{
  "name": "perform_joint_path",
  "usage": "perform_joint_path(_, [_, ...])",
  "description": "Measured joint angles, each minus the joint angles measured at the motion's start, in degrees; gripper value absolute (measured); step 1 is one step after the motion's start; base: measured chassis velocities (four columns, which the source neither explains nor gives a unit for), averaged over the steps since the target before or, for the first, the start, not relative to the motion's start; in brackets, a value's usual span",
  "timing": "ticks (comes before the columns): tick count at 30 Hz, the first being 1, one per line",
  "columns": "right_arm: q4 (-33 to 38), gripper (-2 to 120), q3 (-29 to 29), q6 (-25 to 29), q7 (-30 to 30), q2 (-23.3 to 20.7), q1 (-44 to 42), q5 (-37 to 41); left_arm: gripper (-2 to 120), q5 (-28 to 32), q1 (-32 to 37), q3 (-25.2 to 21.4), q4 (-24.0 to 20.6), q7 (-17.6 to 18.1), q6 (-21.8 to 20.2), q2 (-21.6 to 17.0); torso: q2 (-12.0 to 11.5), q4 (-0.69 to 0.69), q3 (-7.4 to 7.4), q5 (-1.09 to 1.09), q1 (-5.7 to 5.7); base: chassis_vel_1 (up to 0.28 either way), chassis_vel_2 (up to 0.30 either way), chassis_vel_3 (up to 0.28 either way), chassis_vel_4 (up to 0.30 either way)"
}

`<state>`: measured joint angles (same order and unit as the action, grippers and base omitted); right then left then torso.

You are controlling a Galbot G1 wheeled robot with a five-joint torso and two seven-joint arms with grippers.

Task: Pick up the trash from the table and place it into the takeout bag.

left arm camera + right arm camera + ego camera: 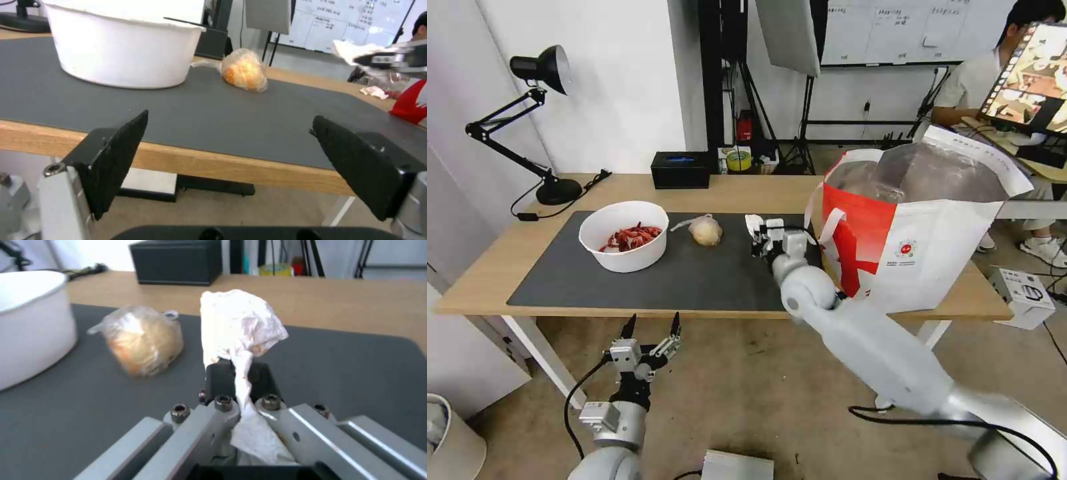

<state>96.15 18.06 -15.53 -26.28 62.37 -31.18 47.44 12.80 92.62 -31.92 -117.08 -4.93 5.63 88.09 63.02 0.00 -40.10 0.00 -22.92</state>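
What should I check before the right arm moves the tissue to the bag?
1. Right gripper shut on tissue: ok.
2. Tissue lifted off the mat: ok, per left wrist view.
3. Bag upright, mouth open: ok.
4. Room inside bag: cannot tell.
5. Left gripper open, in front of the table edge, out of the path: ok.
6. Bowl and bagged lump away from the bag side: ok.
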Motion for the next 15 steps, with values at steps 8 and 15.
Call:
perform_joint_path(8, [9.18, 0, -5.80, 3.54, 8.00, -7.16, -10.72, -6.34, 100, 0.00, -0.22, 0.89, 0.17, 0.15, -0.76, -0.26, 0.01, 0.00, 0.00, 0.00, 0.00, 0.000, 0.000, 0.000, 0.000])
perform_joint_path(15, [16.23, 0, -18.02, 10.18, 18.10, -12.94, -25.01, -10.21, 100, 0.02, -0.53, 1.33, 0.15, 0.24, -1.09, -1.67, 0.01, -0.01, 0.00, 0.00, 0.01, 0.000, 0.000, 0.000, 0.000])
